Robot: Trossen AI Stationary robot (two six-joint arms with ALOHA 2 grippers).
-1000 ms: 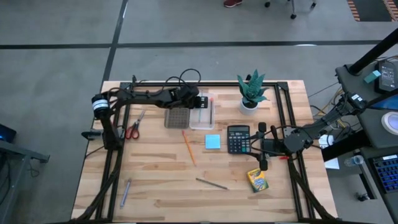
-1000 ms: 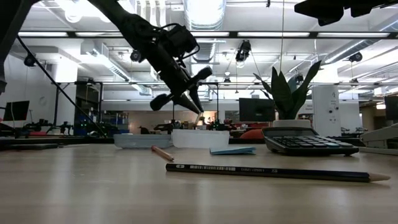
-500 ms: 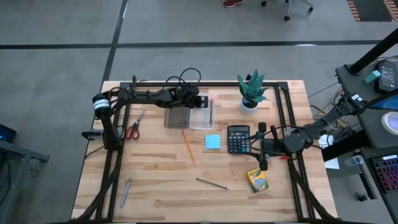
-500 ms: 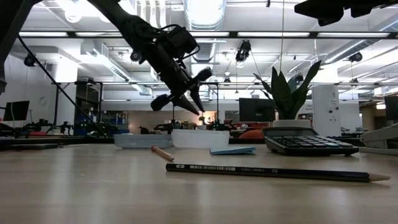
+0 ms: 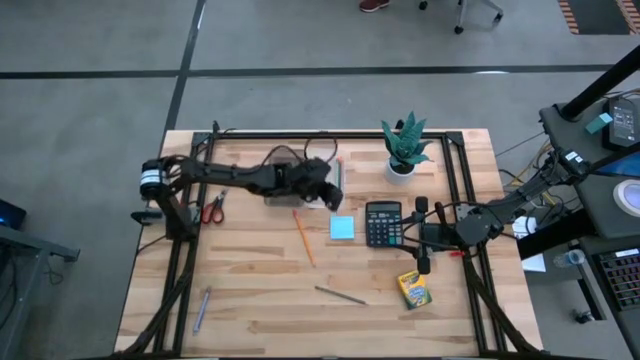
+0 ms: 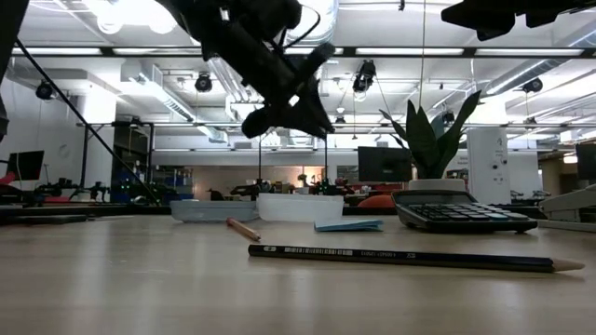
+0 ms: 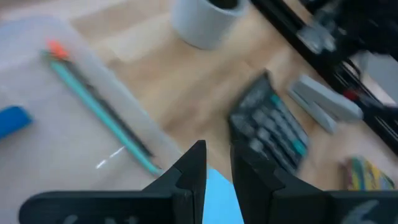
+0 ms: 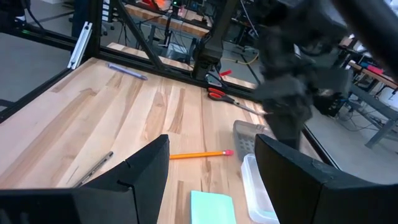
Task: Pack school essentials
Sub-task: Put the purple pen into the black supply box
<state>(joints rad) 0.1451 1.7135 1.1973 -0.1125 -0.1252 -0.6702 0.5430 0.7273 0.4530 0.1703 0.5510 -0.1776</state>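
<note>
My left gripper (image 5: 326,192) hangs over the near edge of a clear tray (image 7: 37,149). Its fingers stand a narrow gap apart with nothing between them (image 7: 217,158). In the tray lie a teal pencil (image 7: 99,112) and a blue eraser (image 7: 12,119). A light-blue sticky pad (image 5: 342,228) lies flat just beyond the gripper, with an orange pencil (image 5: 303,237) beside it. Red-handled scissors (image 5: 213,205), a grey pencil (image 5: 340,294), a blue pen (image 5: 202,308) and a crayon box (image 5: 413,289) lie apart on the table. My right gripper (image 5: 421,235) waits open beside the calculator (image 5: 383,222).
A potted plant (image 5: 404,150) stands at the far right. A grey gridded plate (image 5: 283,190) lies left of the tray, partly under my left arm. The black frame rails (image 5: 455,180) run along the table's sides. Bare wood lies between the orange pencil and the blue pen.
My left gripper has left the far part of the tray and swung toward the table's near edge and the sticky pad. It has risen a little and rolled about its own axis. My right arm has kept still.
</note>
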